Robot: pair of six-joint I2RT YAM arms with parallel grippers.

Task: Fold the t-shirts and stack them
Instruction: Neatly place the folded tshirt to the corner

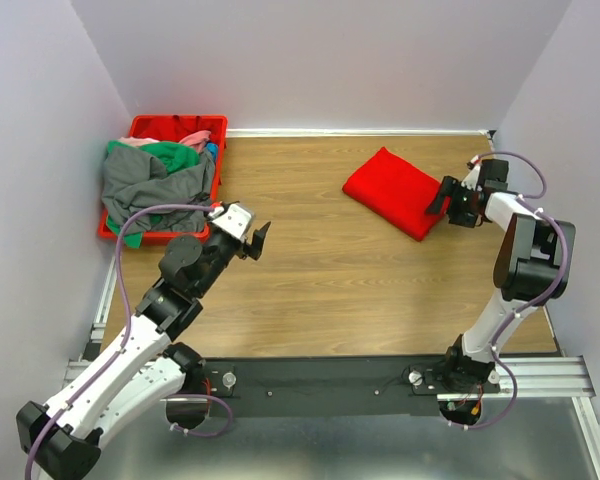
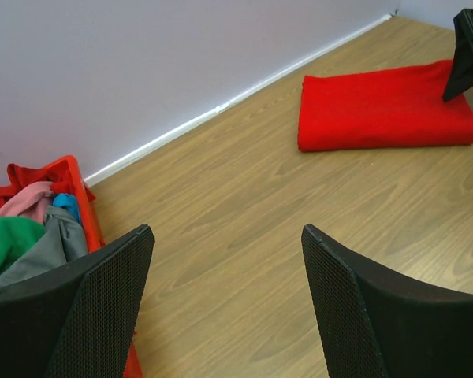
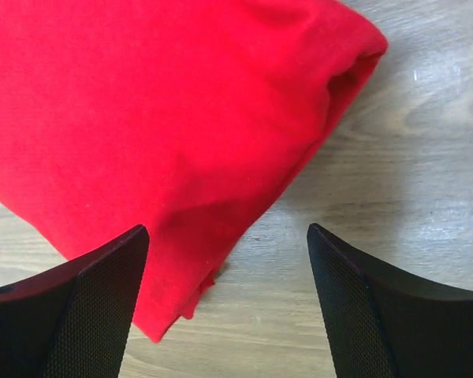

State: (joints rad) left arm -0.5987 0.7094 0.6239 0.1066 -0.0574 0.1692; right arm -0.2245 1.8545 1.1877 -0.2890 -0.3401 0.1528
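Wooden table (image 1: pixel 320 280) holds the folded red t-shirt (image 1: pixel 392 188) just beneath the wide, empty right gripper (image 1: pixel 443 197). The left gripper (image 1: pixel 259 240), equally wide, hangs beside the heaped t-shirts (image 1: pixel 152 182) in the crate (image 1: pixel 176 123). Snagging the red edge would probably undo the fold.

My end effector (image 3: pixel 226 236) hangs just above a folded red t-shirt (image 3: pixel 142 102), which fills the upper left of my view. My two black fingers (image 3: pixel 87 307), their pads mesh-textured, stand wide apart at the bottom edge with nothing gripped between them. The one on the left of the view sits over the shirt's lower corner; the other is over bare wood. The shirt's layered folded edge runs diagonally from the upper right down to a point between my fingers. Pale wood-grain surface (image 3: pixel 410 157) shows to the right and below.
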